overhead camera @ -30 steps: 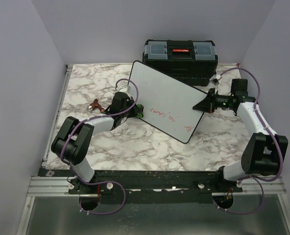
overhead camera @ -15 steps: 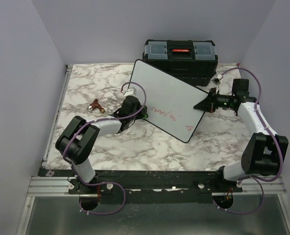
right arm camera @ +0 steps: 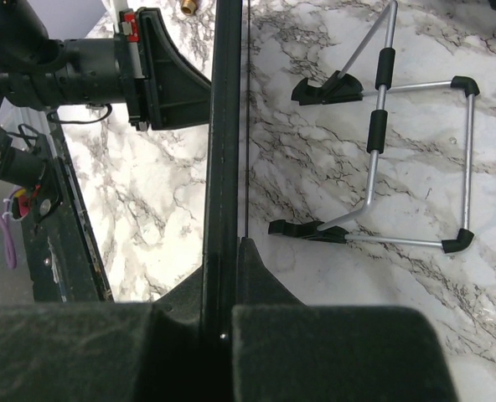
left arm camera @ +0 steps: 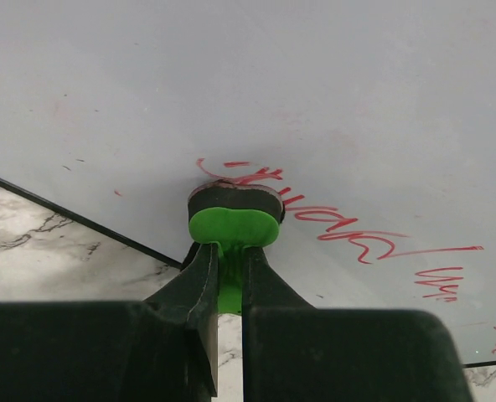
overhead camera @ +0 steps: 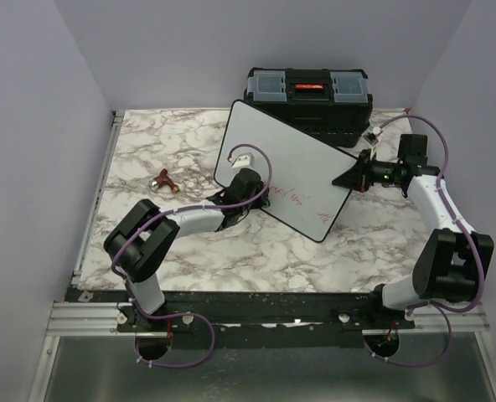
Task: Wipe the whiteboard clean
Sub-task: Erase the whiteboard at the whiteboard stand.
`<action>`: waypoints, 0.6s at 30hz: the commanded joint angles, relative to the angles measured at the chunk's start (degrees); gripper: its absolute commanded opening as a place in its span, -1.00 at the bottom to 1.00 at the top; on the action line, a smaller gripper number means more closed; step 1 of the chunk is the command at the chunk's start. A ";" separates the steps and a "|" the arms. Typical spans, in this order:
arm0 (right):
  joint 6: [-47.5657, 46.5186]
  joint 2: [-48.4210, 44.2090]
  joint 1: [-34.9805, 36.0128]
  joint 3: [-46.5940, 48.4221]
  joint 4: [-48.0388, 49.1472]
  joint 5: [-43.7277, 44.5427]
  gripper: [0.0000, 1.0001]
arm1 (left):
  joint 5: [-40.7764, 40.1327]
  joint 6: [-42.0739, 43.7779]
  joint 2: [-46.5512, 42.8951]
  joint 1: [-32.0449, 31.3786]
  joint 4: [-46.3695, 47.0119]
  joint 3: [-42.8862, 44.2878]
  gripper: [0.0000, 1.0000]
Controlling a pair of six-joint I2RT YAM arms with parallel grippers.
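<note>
Whiteboard (overhead camera: 290,159): likely stiff, light, slick; bracing at frame edge. Clamping edge in right gripper (right arm camera: 224,258), pinching green eraser (left arm camera: 234,224) in left gripper (left arm camera: 228,255).

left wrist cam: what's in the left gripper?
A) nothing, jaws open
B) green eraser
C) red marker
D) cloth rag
B. The left gripper is shut on a green eraser, whose dark pad sits against the whiteboard at the near end of the red writing.
</note>
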 commanded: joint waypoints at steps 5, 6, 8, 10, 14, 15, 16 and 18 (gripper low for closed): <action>-2.63 0.37 3.53 -1.75 -8.89 -2.93 -0.99 | -2.32 5.21 -4.81 -1.47 3.63 4.93 -1.00; -2.66 0.38 3.50 -1.75 -8.89 -2.93 -0.99 | -2.66 5.91 -5.43 -1.34 3.46 5.05 -1.00; -2.65 0.38 3.52 -1.75 -8.89 -2.85 -0.99 | -3.07 7.17 -6.19 -1.16 2.96 5.45 -1.00; -2.61 0.39 3.53 -1.84 -8.85 -2.85 -0.99 | -3.13 8.42 -6.56 -0.83 2.11 6.13 -1.00; -2.58 0.39 3.53 -1.76 -8.89 -2.85 -0.99 | -2.56 8.87 -5.92 0.73 1.41 5.20 -1.00; -2.58 0.26 3.52 -1.75 -8.89 -2.89 -0.99 | -2.47 8.74 -5.50 1.18 1.40 4.56 -1.00; -2.59 0.28 3.54 -1.75 -8.89 -2.85 -0.99 | -2.16 8.57 -5.12 1.65 1.34 3.71 -1.00; -2.58 0.27 3.50 -1.75 -8.89 -2.85 -0.99 | -1.29 7.77 -4.05 2.75 1.21 1.74 -1.00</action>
